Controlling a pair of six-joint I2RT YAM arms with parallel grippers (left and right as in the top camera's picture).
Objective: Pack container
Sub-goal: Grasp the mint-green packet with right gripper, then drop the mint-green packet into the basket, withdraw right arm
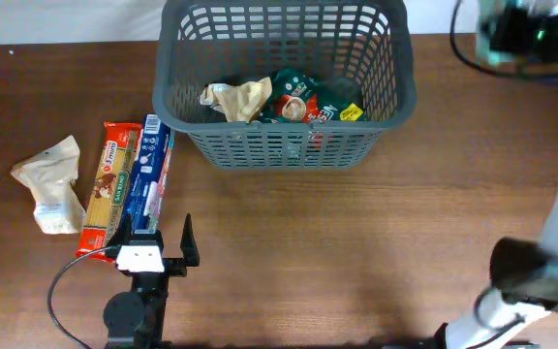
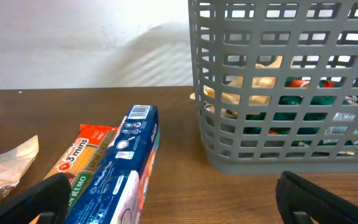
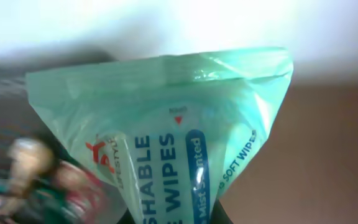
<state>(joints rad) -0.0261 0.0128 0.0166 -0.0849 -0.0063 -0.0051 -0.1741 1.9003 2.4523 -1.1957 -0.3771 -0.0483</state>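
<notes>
Wipes pack (image 3: pixel 166 137) clamped in right gripper (image 1: pixel 508 33), legible only from right wrist, a blur overhead beside basket (image 1: pixel 174 68); left gripper (image 1: pixel 156 233) spread wide at end of blue box (image 1: pixel 149 174).

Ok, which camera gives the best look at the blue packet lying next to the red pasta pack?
The overhead view: the blue packet shows almost whole, beside the red pack. The left wrist view cuts off its near end. The right wrist view shows just a wipes pack.
</notes>
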